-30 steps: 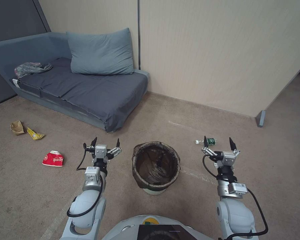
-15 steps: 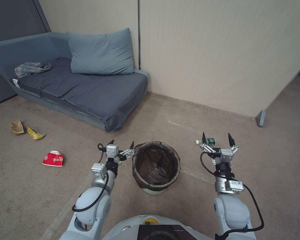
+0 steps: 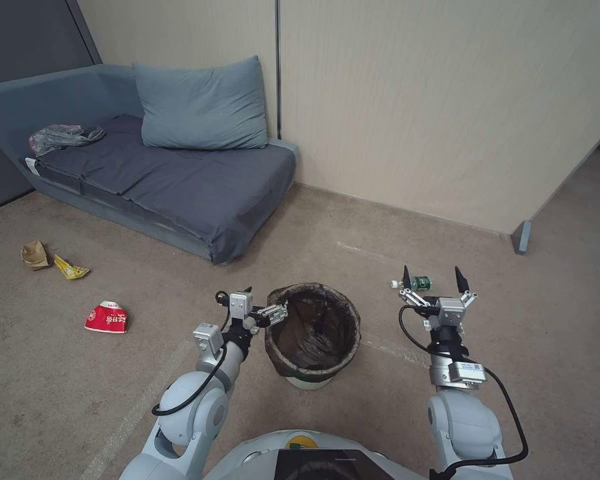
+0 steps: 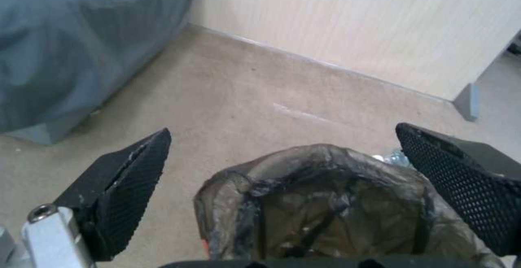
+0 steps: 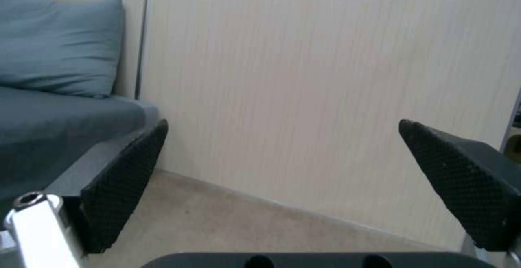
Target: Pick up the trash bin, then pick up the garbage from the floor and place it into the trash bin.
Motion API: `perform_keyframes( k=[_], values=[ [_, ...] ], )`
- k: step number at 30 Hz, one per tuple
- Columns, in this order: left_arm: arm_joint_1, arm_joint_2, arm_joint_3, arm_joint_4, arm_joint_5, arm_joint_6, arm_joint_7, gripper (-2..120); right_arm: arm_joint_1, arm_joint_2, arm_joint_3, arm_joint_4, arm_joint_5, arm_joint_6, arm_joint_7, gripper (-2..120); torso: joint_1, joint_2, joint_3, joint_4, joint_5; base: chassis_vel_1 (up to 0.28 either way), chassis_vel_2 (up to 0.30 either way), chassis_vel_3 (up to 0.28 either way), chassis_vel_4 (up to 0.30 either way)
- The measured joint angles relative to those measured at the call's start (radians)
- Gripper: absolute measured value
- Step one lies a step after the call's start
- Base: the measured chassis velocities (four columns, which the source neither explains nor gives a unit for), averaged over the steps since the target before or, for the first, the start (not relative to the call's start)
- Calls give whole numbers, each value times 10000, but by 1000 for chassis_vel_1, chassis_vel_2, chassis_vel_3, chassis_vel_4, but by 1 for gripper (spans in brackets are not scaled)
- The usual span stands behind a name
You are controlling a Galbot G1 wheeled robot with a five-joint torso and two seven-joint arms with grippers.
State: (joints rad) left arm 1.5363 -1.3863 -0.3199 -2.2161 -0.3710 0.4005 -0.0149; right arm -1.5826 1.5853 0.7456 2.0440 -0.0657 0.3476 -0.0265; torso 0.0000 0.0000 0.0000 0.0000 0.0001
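— Bin position, please?
— Your trash bin point(image 3: 313, 335) stands on the floor point(image 3: 380, 227), its base cut off in the left wrist view. Left gripper point(image 3: 278, 311) is at its rim, fingers spread.
— Right gripper point(image 3: 432, 281)?
— Fingers spread, partly hiding the bottle point(image 3: 417, 283).

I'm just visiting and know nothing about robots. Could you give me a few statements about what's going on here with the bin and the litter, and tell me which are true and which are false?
1. The left gripper is at the rim of the trash bin. True.
2. The right gripper holds the clear bottle. False: it is open and empty; the bottle lies on the floor beyond it.
3. The red-and-white paper cup lies on the floor to the robot's left. True.
4. The trash bin lies tipped over. False: it stands upright.
5. The left gripper's fingers are open. True.
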Motion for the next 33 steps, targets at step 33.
perform_keyframes(
  k=[33],
  values=[
    [-371, 50, 515, 1134, -1987, 1872, -766, 100, -11, 3, 6, -186, -48, 112, -62, 100, 0, 0, 0, 1, 0, 0, 0, 0, 0]
  ],
)
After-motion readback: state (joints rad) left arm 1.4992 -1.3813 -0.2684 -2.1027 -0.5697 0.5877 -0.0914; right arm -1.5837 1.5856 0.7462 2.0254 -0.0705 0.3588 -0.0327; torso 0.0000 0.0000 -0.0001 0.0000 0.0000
